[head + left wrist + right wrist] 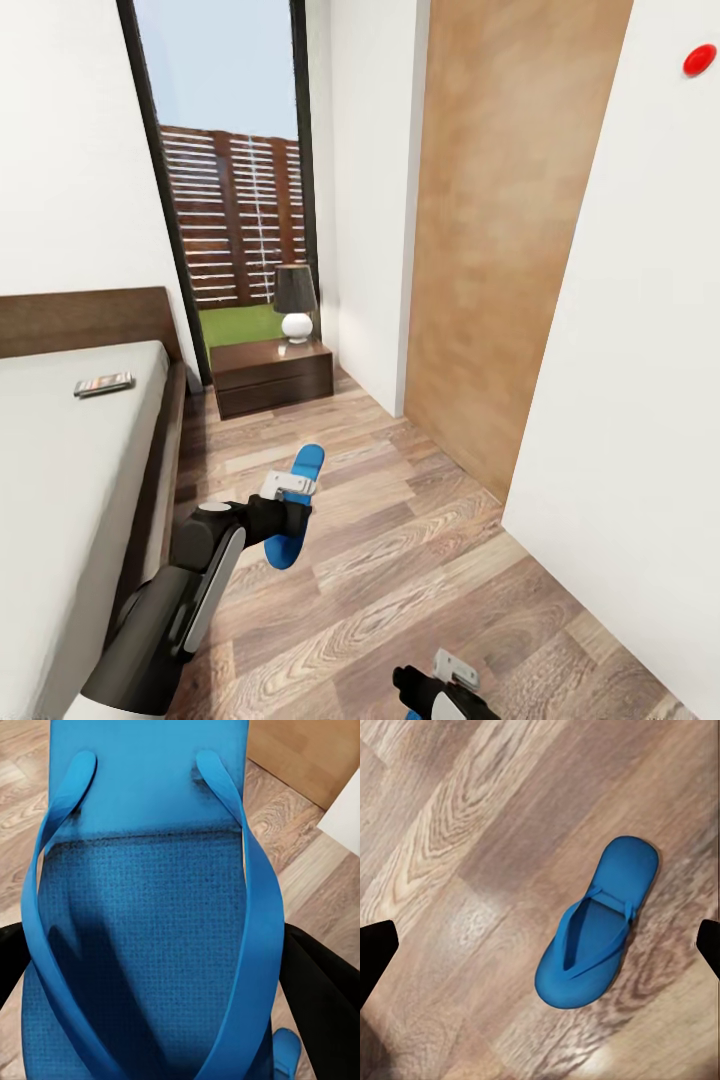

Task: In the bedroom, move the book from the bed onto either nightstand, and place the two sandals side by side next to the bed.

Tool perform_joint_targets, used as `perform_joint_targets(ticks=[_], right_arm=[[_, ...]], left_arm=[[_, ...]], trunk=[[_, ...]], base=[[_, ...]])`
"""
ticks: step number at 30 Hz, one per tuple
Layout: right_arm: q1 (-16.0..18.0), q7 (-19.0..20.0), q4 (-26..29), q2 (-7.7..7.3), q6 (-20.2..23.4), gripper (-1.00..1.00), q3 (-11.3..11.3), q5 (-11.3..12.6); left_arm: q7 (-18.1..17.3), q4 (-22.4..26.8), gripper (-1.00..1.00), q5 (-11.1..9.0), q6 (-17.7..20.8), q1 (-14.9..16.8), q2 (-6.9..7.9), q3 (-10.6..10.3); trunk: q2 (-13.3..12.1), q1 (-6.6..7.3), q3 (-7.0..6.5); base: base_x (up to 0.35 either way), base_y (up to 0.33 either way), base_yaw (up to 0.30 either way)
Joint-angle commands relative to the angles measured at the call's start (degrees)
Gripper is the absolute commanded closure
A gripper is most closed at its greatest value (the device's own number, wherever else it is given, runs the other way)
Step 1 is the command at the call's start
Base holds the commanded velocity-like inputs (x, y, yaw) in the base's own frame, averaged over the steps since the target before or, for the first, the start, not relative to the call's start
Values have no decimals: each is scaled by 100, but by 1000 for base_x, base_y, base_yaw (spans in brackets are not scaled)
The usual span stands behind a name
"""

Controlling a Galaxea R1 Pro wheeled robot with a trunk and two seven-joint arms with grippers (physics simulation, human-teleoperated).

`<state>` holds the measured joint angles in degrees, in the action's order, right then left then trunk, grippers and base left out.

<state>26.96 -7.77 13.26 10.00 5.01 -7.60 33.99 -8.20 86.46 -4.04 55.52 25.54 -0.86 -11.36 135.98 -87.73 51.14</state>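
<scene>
A white-walled bedroom with a wood-plank floor (420, 560) and a tall window (235, 170) onto a slatted fence. The bed (70, 470), grey mattress on a dark frame, fills the left; the book (104, 384) lies on it near the headboard. Beyond its corner stands the nightstand (272, 377), carrying a black-shaded lamp (296, 301). Over the floor beside the bed, the left gripper (290, 492) is clamped on one blue sandal (296, 505), held clear of the boards. The right gripper (455, 668), fingers spread wide and empty, hangs above the second sandal (596, 922), which lies flat on the planks
</scene>
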Motion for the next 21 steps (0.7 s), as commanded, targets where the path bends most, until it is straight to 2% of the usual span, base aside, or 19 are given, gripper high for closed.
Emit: perform_joint_targets(ticks=[1, 18, 21], right_arm=[[1, -78, 20, 0, 26, -100, -34, 23], [2, -271, 52, 0, 34, -100, -37, 24], [3, -274, 53, 0, 34, -100, -38, 24]], left_arm=[[17, 2, 100, -41, 30, 4, -1, 3], [6, -15, 100, -41, 27, 4, -2, 3], [6, -15, 100, -43, 26, 4, -2, 3]], trunk=[[44, -21, 24], [726, -395, 329], [730, -402, 396]], base=[[0, 0, 0], [0, 0, 0], [0, 0, 0]])
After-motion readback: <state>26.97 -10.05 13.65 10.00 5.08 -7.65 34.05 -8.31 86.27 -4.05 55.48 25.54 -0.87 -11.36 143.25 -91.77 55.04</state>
